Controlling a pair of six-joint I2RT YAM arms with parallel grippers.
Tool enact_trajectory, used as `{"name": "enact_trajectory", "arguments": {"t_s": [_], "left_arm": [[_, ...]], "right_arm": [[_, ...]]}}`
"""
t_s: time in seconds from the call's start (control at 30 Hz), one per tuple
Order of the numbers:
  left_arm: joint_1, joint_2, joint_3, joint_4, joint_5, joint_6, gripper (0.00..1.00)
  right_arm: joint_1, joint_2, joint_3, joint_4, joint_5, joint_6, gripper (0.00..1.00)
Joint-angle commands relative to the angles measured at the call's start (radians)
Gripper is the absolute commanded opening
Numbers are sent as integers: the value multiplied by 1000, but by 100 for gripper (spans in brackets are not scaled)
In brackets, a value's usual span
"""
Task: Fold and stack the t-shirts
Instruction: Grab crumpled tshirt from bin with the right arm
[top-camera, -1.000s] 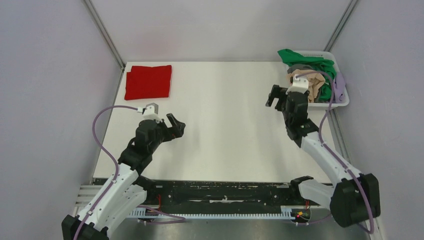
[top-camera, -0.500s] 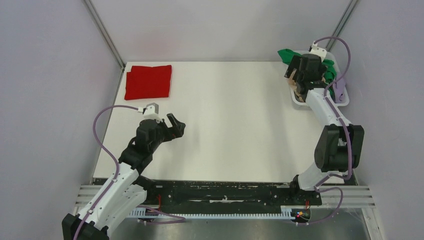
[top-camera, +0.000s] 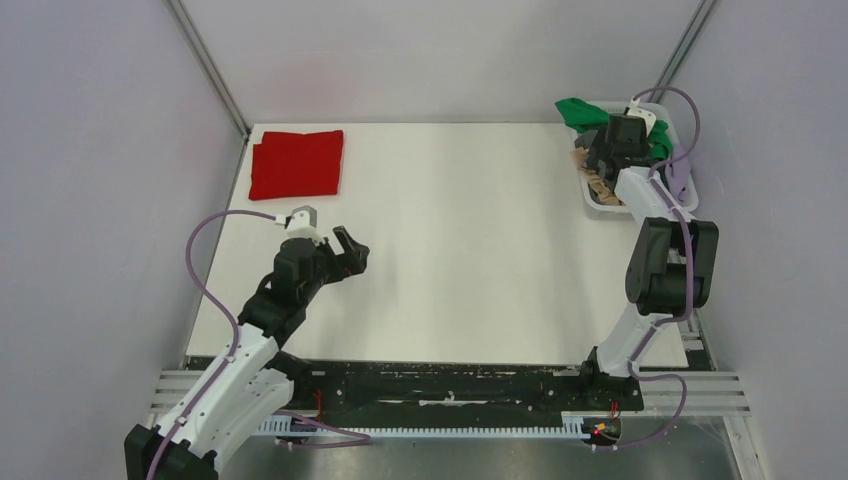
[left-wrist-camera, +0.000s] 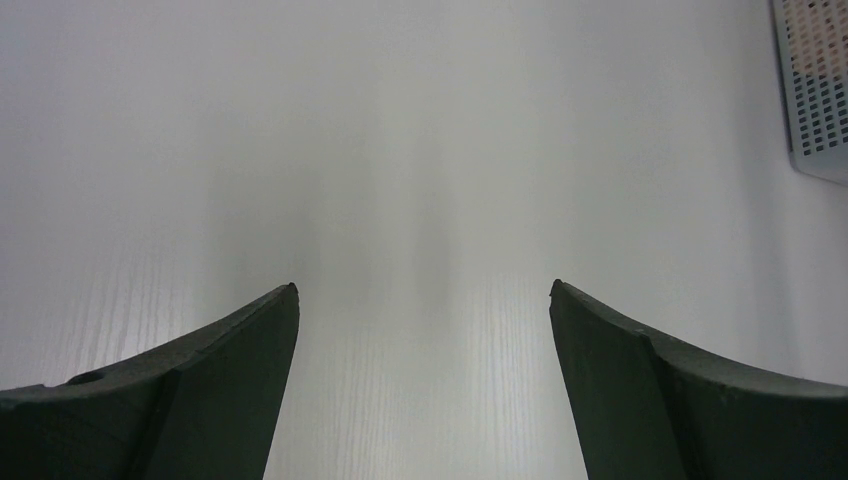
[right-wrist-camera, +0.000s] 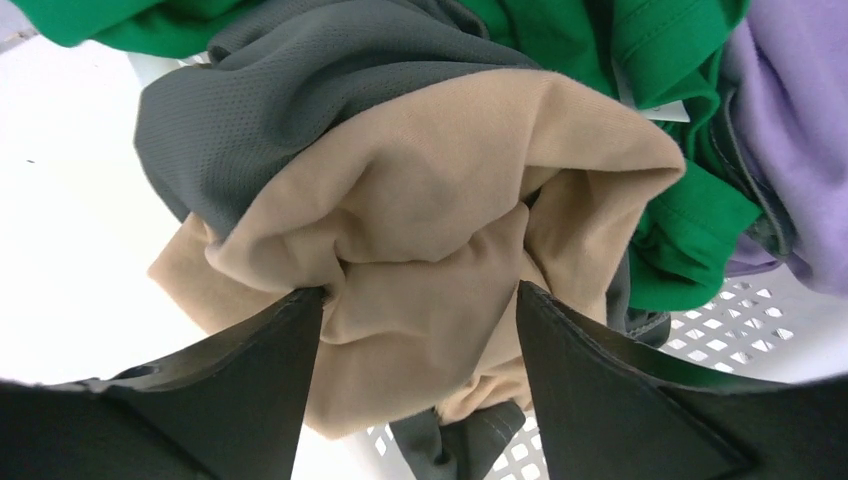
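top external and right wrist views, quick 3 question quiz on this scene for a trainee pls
1. True or false: the red t-shirt lies folded at the far left corner of the table.
2. Which cloth sits between the right arm's jaws? A green, B beige t-shirt, C purple.
3. What does that cloth lie in?
Key: 1 true; 2 B; 3 the white basket.
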Motion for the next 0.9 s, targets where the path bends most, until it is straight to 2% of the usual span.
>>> {"name": "enact_trajectory", "arguments": {"t_s": [0.0,0.1,0.13,0.2,0.27,0.37,0.63,0.87], "left_arm": [[2,-1,31,8,-31,43,100],[1,-1,31,5,-35,43,100],[2,-2,34,3,-39,43,100],[1,-1,37,-4,-42,44,100],[2,-3,40,-11,-45,45,100],[2,-10,38,-9,-46,44,100],[2,-18,34,-5,-40,40,100],[1,-22,32,-5,-32,36,100]], "right_arm": [[-15,54,43,39,-20,8,70],[-19,73,42,87,-69,5,56],[-18,76,42,98,-77,3,48],[-20,71,43,115,-78,2,26],[-21,46,37,124,-73,-2,13],[-21,-23,13,151,-54,-23,2],[-27,-221,13,147,57,-107,0],[-32,-312,76,156,132,-182,1]]}}
